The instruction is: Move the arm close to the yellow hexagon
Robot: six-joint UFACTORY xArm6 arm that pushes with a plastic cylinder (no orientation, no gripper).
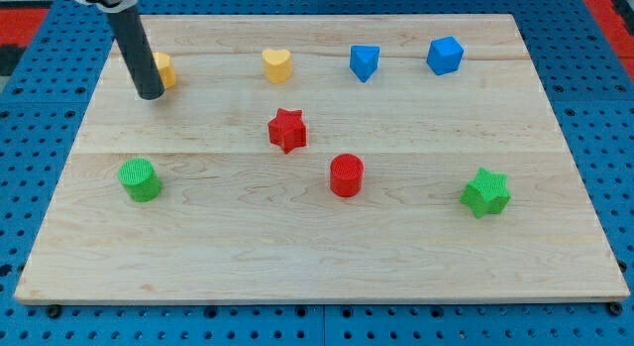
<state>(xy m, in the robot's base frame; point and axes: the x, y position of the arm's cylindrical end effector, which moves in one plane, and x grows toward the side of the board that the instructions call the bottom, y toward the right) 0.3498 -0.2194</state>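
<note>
Yellow hexagon point(165, 69) sits near the board's point(297, 257) top left corner, partly hidden behind the rod. My tip point(151, 94) rests just beside it, at its lower left; contact cannot be judged. The rod grasps nothing.

Count: two yellow, with yellow heart point(277, 64). Two blue: blue block point(365, 62), blue cube point(445, 56). Two red: red star point(287, 130), red cylinder point(347, 175). Two green: green cylinder point(140, 179), green star point(485, 192).

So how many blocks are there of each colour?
Yellow: 2, the yellow hexagon partly behind my tip, and the yellow heart
Blue: 2
Red: 2, the red star and the red cylinder
Green: 2, the green cylinder and the green star
Total: 8
</note>
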